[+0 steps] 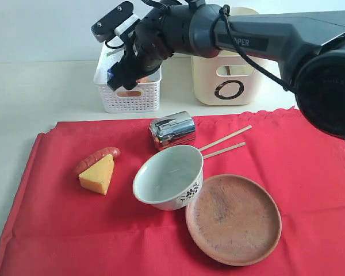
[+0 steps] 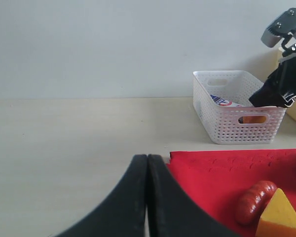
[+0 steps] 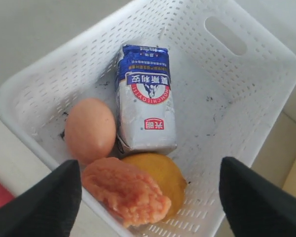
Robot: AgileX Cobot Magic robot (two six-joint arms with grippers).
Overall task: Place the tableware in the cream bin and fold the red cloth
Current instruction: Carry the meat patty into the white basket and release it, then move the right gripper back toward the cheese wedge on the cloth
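None of the tableware has reached the tall cream plastic bin [image 1: 244,86] at the back of the table, and I can see a few ways this could go wrong. The shiny steel cup [image 1: 172,131] lies on its side on the large bright-red cloth [image 1: 310,172], so I'd guess it rolls or slips if it is pinched off-centre. The pale bowl with a dark flower print [image 1: 168,185] sits tilted, its rim touching the round brown clay plate [image 1: 234,218], so lifting either may drag the other. The two thin wooden chopsticks [image 1: 224,144] lie flat with their near ends tucked behind the bowl, and a grab there could catch fabric too. A red sausage [image 1: 98,158] and a yellow cheese wedge [image 1: 98,175] are also on the cloth, and folding early would tip everything. The right gripper [image 3: 155,197] hangs over the white perforated plastic basket [image 1: 132,98] beside the bin. Its jaws are spread wide with nothing between them, above a milk carton [image 3: 145,103] and a brown egg [image 3: 89,129]. A careless swing away could clip the basket rim. The left gripper [image 2: 147,197] is pressed together on nothing, just off the cloth's edge.
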